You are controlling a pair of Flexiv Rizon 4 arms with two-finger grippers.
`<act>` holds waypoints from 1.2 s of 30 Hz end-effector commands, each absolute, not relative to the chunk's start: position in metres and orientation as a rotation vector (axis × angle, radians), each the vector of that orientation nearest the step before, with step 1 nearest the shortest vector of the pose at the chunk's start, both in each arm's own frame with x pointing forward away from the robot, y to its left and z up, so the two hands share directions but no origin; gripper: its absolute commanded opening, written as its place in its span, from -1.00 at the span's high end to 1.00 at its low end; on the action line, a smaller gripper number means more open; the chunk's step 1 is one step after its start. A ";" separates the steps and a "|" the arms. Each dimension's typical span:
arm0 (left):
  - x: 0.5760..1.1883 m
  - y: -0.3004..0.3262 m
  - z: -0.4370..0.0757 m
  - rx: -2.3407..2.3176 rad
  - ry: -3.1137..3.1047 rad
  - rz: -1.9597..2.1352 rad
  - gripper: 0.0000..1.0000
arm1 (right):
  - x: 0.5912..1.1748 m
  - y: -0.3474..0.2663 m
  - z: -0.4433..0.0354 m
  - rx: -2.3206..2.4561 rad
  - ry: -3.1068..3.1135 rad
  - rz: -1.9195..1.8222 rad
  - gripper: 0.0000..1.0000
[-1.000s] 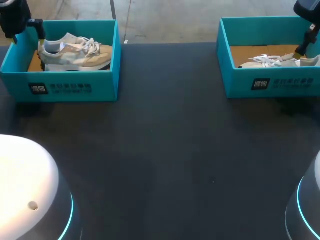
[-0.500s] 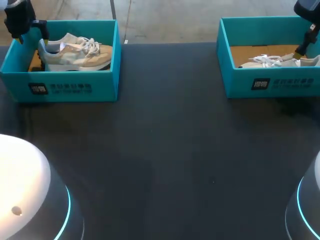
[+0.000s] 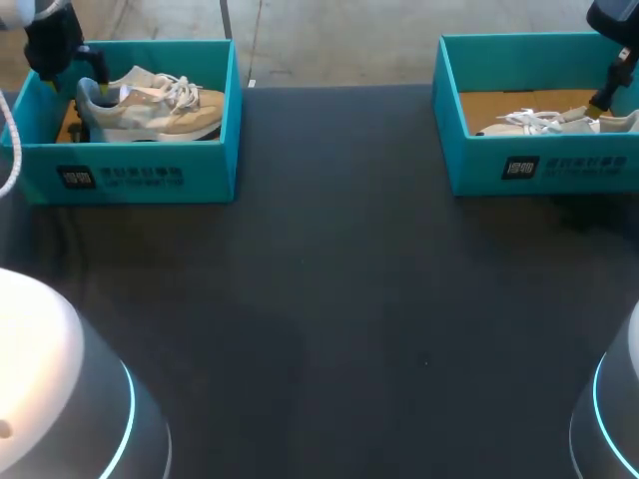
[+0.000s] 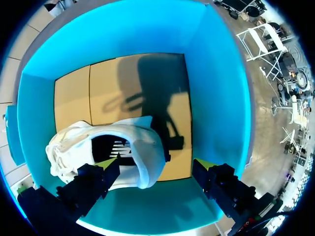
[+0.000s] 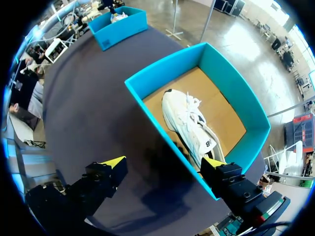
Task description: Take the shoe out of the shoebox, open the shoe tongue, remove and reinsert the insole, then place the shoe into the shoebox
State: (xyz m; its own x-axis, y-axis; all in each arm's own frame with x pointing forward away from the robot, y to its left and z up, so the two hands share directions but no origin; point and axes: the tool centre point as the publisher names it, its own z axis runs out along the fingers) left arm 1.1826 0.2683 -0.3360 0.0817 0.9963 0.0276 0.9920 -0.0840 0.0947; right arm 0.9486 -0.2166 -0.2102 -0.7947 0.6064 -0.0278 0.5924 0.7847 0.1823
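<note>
Shoebox work stood thus: the left box [image 3: 130, 170], teal with a cardboard floor, sat at the far left of the dark table [image 3: 329, 299], and the tan shoe [image 3: 150, 105] stood upright inside it on its sole. Its heel was toward the left box's outer end and its toe, with white laces, toward the wall nearest the table's middle. The left claw [image 3: 60, 50] hung over the left box's outer end, above the heel. In the left wrist view that claw [image 4: 155, 163] was spread wide, pointing down into the left box [image 4: 216, 98]. The shoe [image 4: 142, 152] showed heel-up with its dark opening just beside one finger, while the other finger stood apart near the box's wall. Whether any finger touched the shoe could not be told. Well apart from the left box, level with it across the table, stood the right box [image 3: 539, 165], a white shoe [image 3: 549, 122] lying inside. The right claw [image 5: 163, 161] was also spread and gripping nothing, far from the left box, hovering above the right box's [image 5: 172, 69] near wall with the white shoe [image 5: 192, 125] ahead of its fingers.
</note>
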 end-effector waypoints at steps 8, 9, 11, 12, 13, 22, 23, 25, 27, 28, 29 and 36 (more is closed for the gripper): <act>1.176 0.263 -0.363 2.288 2.082 0.096 -1.00 | 0.949 -0.217 -0.210 0.971 2.887 0.252 -1.00; 1.175 0.262 -0.366 2.287 2.084 0.102 -1.00 | 0.949 -0.217 -0.210 0.971 2.887 0.252 -1.00; 1.173 0.261 -0.369 2.289 2.084 0.097 -1.00 | 0.949 -0.217 -0.210 0.971 2.887 0.252 -1.00; 1.172 0.261 -0.371 2.288 2.085 0.095 -1.00 | 0.949 -0.217 -0.210 0.971 2.887 0.252 -1.00; 1.172 0.261 -0.372 2.288 2.086 0.092 -1.00 | 0.949 -0.217 -0.210 0.971 2.887 0.252 -1.00; 1.177 0.265 -0.379 2.279 2.108 0.091 -1.00 | 0.949 -0.217 -0.210 0.971 2.887 0.252 -1.00; 1.177 0.266 -0.380 2.281 2.110 0.085 -1.00 | 0.949 -0.217 -0.210 0.971 2.887 0.252 -1.00; 1.176 0.266 -0.382 2.287 2.111 0.072 -1.00 | 0.949 -0.217 -0.210 0.971 2.887 0.252 -1.00; 1.175 0.268 -0.384 2.291 2.113 0.071 -1.00 | 0.949 -0.217 -0.210 0.971 2.887 0.252 -1.00; 1.175 0.268 -0.385 2.291 2.113 0.071 -1.00 | 0.949 -0.217 -0.210 0.971 2.887 0.252 -1.00; 1.175 0.269 -0.386 2.292 2.117 0.067 -0.97 | 0.949 -0.217 -0.210 0.971 2.887 0.252 -1.00; 1.176 0.273 -0.383 2.287 2.114 0.069 -0.64 | 0.949 -0.217 -0.210 0.971 2.887 0.252 -1.00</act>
